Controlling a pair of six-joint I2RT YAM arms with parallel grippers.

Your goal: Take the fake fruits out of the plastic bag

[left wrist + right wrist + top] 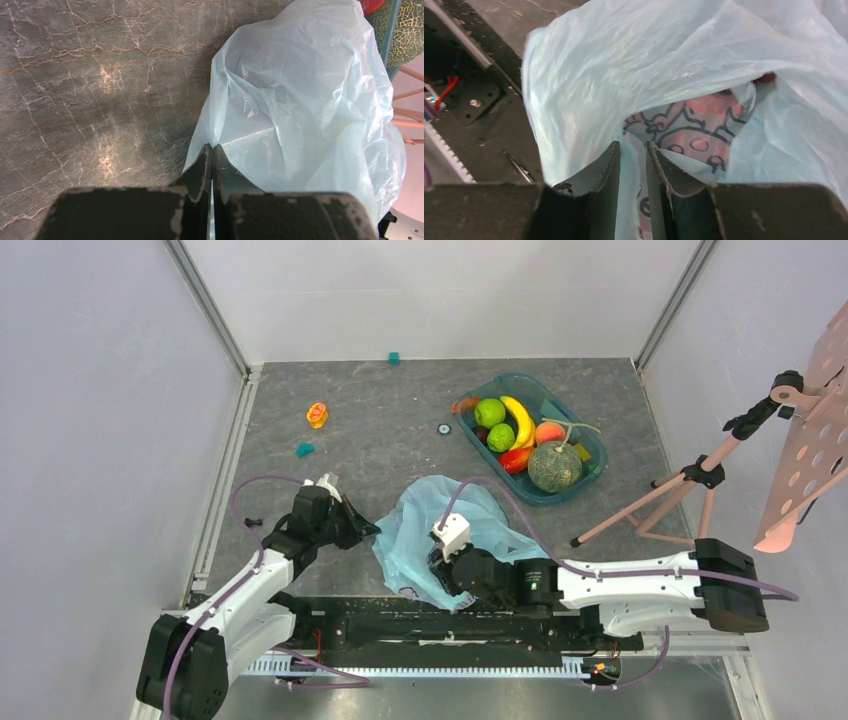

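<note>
— Where is the plastic bag [490,510] lying?

— It is lying crumpled by the near edge of the tabletop [380,400], about midway along that edge, between the two arms. It is puffing up in thin, pale blue folds.

— What are the left fingers [212,152] doing?

— They are clenching on the bag's left rim. A fold of film is rising straight out of their closed tips, and bare tabletop is showing to the left of it.

— And the right fingers [616,150]?

— They are pushing in at the bag's near side, where a pink and black print is showing through the film. They are standing slightly apart with film lying in the gap. I cannot tell whether they are pinching it or only resting around it.

— Is anything showing inside the bag?

— Only a small reddish patch is peeking out under a fold, too hidden to name.

— Where are the fruits sitting?

— They are sitting in a teal tray [597,450] toward the far right corner of the tabletop, just beyond the bag. The melon [555,467] is filling the tray's near end, with its long stem pointing toward the far edge. The green apple [489,412] is lying at the far end, and the peach [548,432] is sitting just beyond the melon. A banana [519,420] is lying between the apple and the peach.

— Anything else out there?

— A small orange toy [317,415] is lying toward the far left, and a pink stand [690,480] is standing by the right edge.
</note>
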